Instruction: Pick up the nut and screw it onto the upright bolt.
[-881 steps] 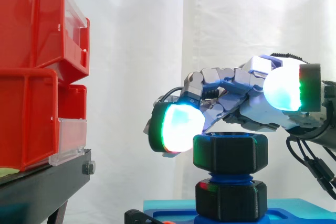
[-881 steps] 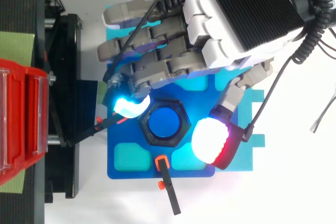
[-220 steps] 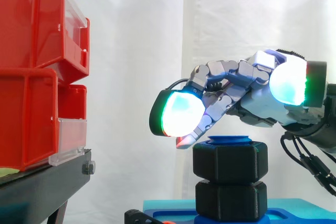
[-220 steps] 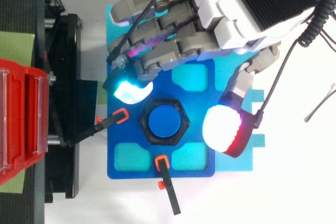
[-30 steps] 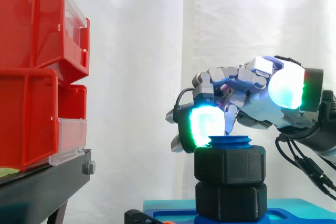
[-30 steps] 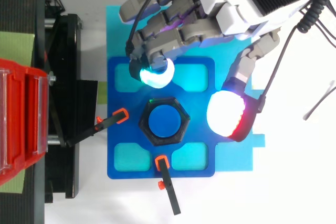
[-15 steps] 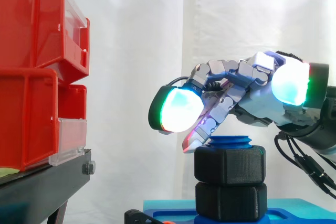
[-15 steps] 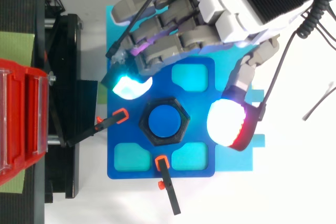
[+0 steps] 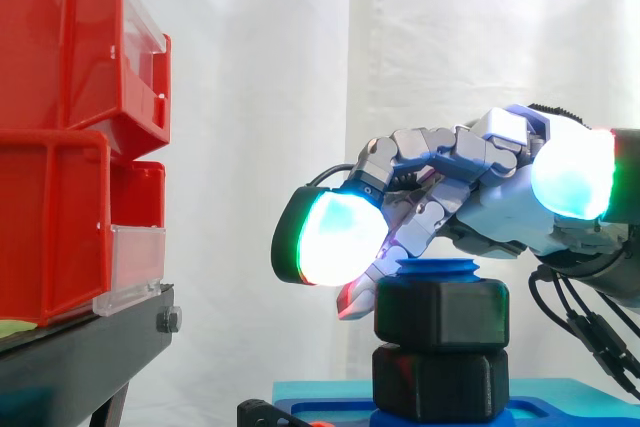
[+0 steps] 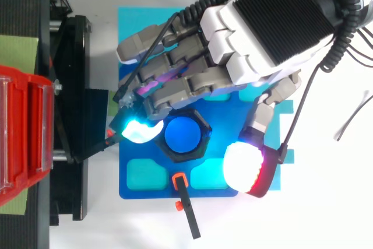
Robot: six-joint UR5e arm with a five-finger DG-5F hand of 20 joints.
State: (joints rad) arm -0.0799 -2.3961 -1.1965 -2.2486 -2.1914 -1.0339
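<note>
Before the white curtain, the red bins (image 9: 60,57) on their black stand (image 9: 80,347) stood well to one side of your work. The blue fixture plate (image 10: 125,193) lay under the hand (image 10: 265,30). The hand hung over the plate with its fingers (image 10: 175,88) loosely bent and nothing pinched between them. The fingers draped across the nut's far side, one tip touching its upper edge in the side view, while the thumb pad (image 10: 245,167) stood apart from it.

The nut (image 9: 441,312) sat on the upright bolt (image 9: 437,269), close above the black hex base (image 9: 438,382), with only the bolt's blue top showing above it. I judged you were in the turning stage and near its end.

To do it well, you needed:
- the thumb brought in against a flat opposite the fingers;
- a sweep along that flat rather than down on it;
- a light touch, since the small clamps (image 10: 180,182) seemed to be all that held the plate.
</note>
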